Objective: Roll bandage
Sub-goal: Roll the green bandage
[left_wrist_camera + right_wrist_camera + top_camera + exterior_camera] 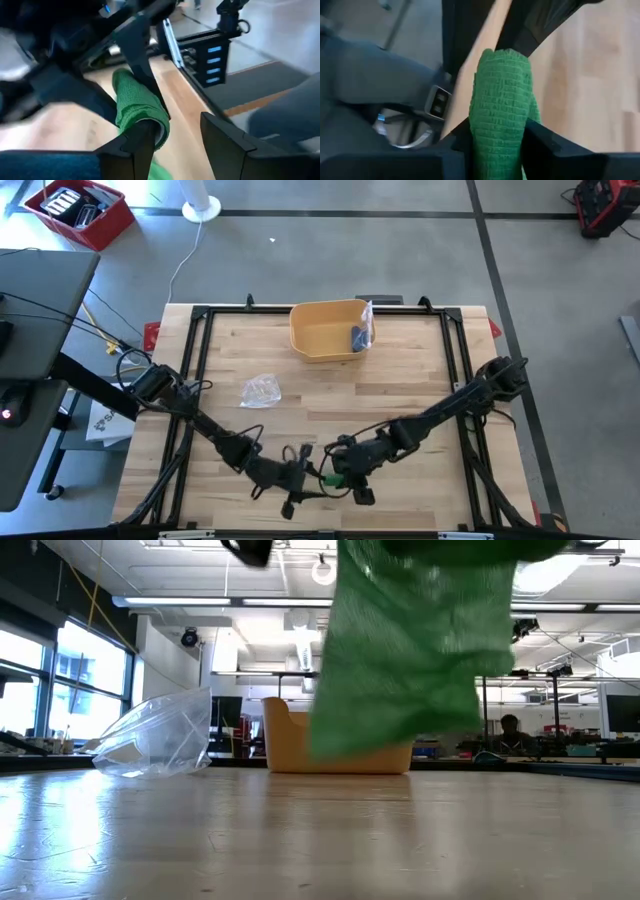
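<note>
Green bandage roll [501, 105] clenched in right gripper [492, 137] jaws near table's front edge [320, 525], left gripper [172, 137] jaws released

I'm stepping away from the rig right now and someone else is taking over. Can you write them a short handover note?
Right tool: shut on the green bandage, held above the table's near edge.
Left tool: open, one finger against the bandage's rolled end, not gripping.
Elsewhere: yellow bin at the far side, clear plastic wrapper left of centre.
Done: bandage partly rolled.
Left: a loose length hangs down; keep rolling it.
</note>
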